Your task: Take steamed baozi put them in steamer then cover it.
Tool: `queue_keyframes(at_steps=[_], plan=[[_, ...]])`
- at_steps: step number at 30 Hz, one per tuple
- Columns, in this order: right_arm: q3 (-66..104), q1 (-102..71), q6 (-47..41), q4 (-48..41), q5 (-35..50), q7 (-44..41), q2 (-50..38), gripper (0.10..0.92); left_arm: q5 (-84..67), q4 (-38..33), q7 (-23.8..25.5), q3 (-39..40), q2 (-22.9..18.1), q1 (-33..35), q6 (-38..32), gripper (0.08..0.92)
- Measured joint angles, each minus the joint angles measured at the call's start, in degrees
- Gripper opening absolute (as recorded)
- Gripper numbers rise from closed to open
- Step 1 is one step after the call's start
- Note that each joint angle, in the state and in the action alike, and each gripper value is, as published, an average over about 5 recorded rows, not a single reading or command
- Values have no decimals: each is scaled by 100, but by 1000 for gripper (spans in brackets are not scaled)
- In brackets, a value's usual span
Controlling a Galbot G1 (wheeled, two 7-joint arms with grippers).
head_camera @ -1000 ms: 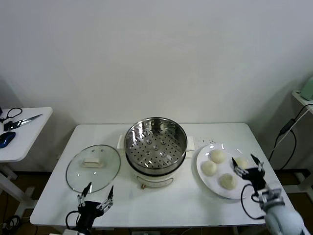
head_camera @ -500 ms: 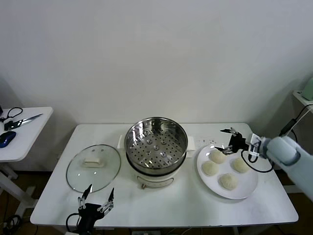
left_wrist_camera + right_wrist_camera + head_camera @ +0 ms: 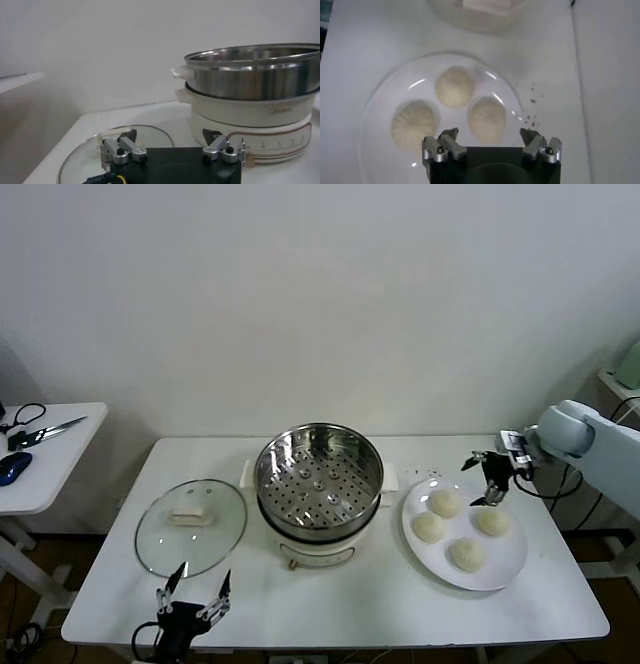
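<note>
Beside the shiny round stainless-steel steamer (image 3: 319,480), the right hand (image 3: 487,477) hovers wide open over four soft, cream-white round baozi (image 3: 445,503); they look light, squashable, best pinched gently across the sides.

- The right tool (image 3: 490,477) reaches in from the robot's right on a pale grey arm (image 3: 590,439), its wrist bent so the dark fingers (image 3: 481,457) point downward.
- Seen from the right wrist, the same tool (image 3: 491,144) has its two metal-tipped jaws spread wide, gripping nothing.
- A black cable runs along the right wrist behind the tool.
- The left tool (image 3: 192,597) sits low at the robot's left front, fingers (image 3: 226,586) angled up and away from the body.
- From the left wrist, that tool (image 3: 172,147) is level, jaws parted and empty.
</note>
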Motion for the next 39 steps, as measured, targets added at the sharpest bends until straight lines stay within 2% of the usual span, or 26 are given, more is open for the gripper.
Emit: queue_keyframes(at_steps=[17,29,39], plan=[[-58,-439,-158,-1262,-216,145,1177,823,-13,48,2,-33,-31,23,-38,823],[129,-697,-117,-1818,-468,318,1604,820,-20,97,1,-41,-46,8,-53,823],[160,-707,-90,-1926,-491,329,1727,671,-38,96,-11,-45,-49,-14,-54,823]])
